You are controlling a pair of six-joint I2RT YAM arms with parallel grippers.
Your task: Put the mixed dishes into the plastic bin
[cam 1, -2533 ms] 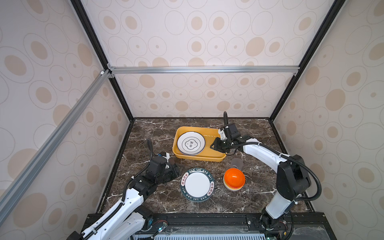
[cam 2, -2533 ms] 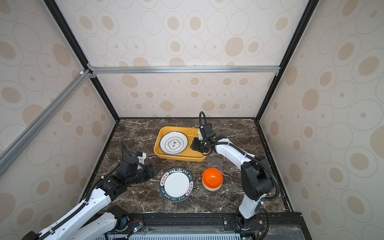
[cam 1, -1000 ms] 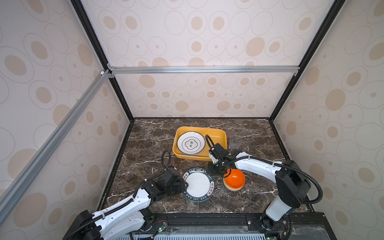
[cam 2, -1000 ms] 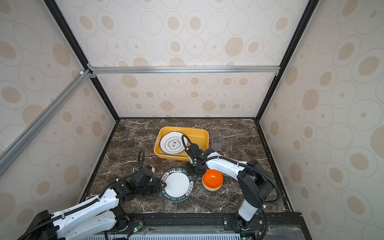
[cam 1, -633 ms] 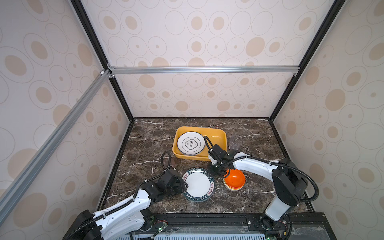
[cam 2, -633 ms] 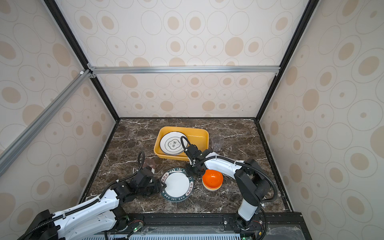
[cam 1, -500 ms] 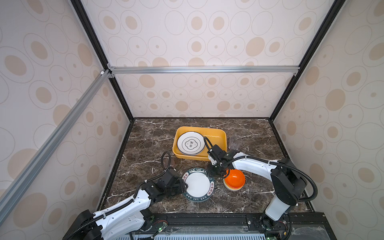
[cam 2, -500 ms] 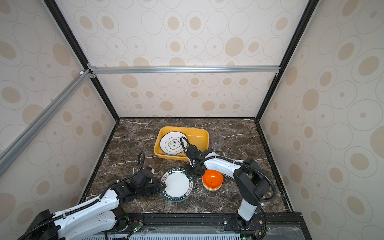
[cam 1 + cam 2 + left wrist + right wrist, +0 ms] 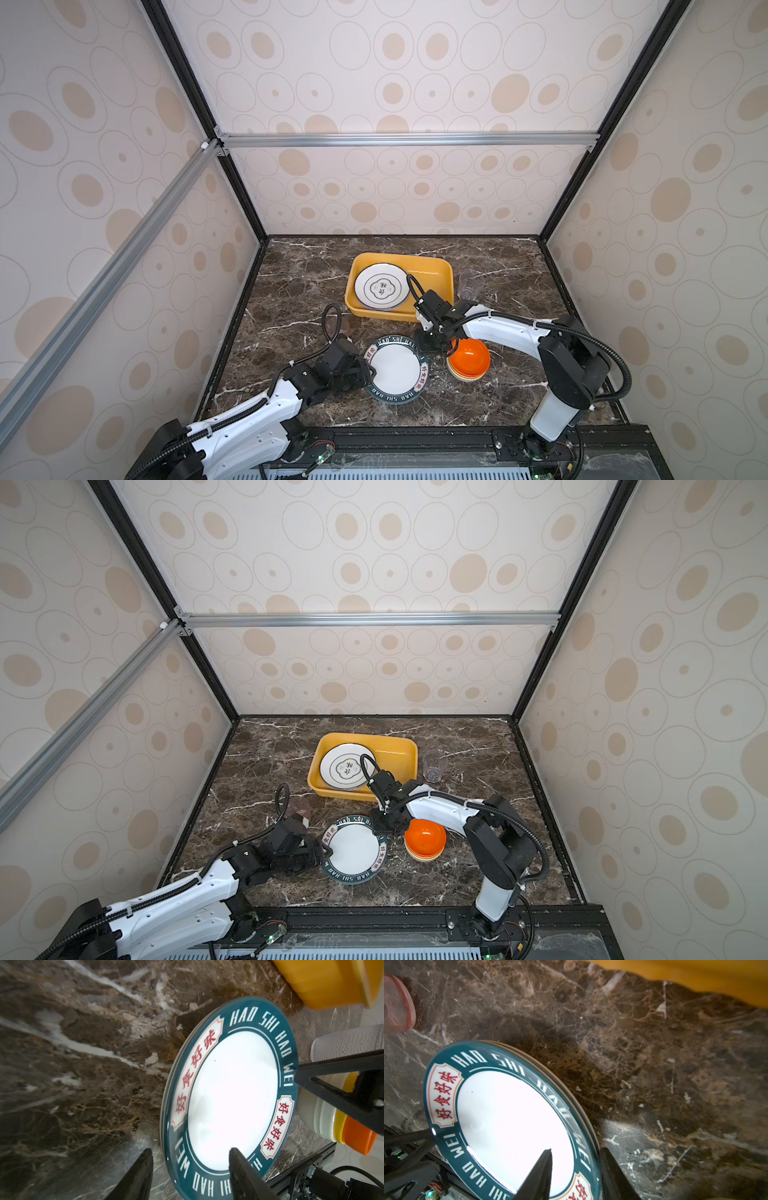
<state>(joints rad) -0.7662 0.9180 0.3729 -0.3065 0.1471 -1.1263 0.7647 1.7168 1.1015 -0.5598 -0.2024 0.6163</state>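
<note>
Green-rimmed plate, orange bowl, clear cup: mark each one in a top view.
Green-rimmed plate [image 9: 395, 370], in a top view, on its white centre.
Orange bowl [image 9: 469, 357], in a top view, on its inside.
Clear cup [image 9: 434, 766], in a top view, on its side wall.

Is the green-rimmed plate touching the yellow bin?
Apart. In both top views a strip of bare marble lies between the plate and the bin; the left wrist view shows the same gap.
</note>
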